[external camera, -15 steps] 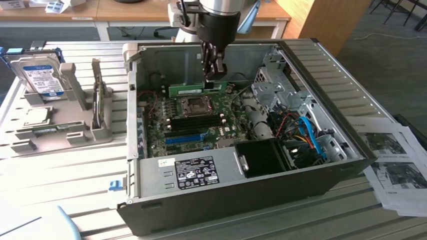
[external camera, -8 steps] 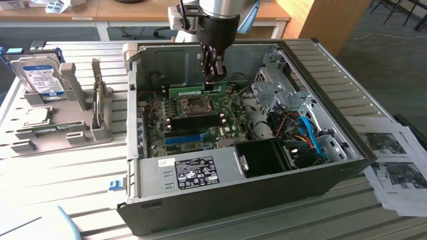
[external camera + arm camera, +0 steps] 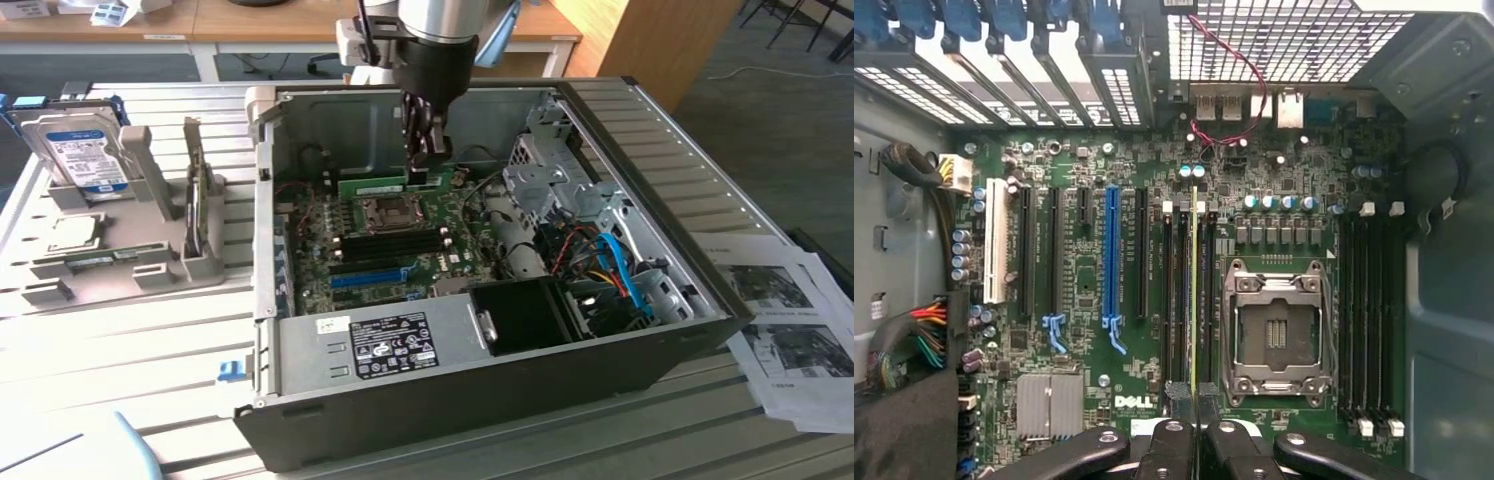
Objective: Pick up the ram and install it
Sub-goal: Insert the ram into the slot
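Gripper, upper centre of the exterior view, is clamped on the ram over the motherboard. The case wall stands close behind it.

There is one big grey metal computer box. It has one green main board inside. On the board are one long blue slot, one white slot and one square silver chip holder. There are two thin green ram sticks and one black pincer. There is one silver hard drive with a blue label and one small square silver chip.

green ram, black tool, blue slot, green motherboard.
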Controlling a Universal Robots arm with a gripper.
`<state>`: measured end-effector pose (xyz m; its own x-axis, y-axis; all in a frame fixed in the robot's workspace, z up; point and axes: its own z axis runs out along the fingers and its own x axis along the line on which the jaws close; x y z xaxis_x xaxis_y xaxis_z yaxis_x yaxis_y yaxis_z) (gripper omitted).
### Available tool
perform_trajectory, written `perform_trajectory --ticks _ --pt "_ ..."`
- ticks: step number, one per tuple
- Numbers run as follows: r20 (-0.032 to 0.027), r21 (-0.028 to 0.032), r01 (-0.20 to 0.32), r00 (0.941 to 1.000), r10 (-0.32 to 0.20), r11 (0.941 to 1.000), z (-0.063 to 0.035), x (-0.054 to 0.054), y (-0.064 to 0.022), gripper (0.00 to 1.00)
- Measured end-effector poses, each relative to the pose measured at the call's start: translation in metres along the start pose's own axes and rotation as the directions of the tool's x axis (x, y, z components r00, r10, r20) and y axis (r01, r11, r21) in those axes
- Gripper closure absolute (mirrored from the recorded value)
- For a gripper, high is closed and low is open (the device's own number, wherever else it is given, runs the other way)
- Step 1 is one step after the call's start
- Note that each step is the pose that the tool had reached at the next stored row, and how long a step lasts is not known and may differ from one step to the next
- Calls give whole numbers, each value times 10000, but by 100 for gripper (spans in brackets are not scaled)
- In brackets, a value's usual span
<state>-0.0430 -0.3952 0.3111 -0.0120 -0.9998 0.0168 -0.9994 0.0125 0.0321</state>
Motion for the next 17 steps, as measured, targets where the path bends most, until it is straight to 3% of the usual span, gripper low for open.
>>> perform_trajectory --ticks 17 --pt "0 -1 -28 10000 28 10000 109 -2 -4 89"
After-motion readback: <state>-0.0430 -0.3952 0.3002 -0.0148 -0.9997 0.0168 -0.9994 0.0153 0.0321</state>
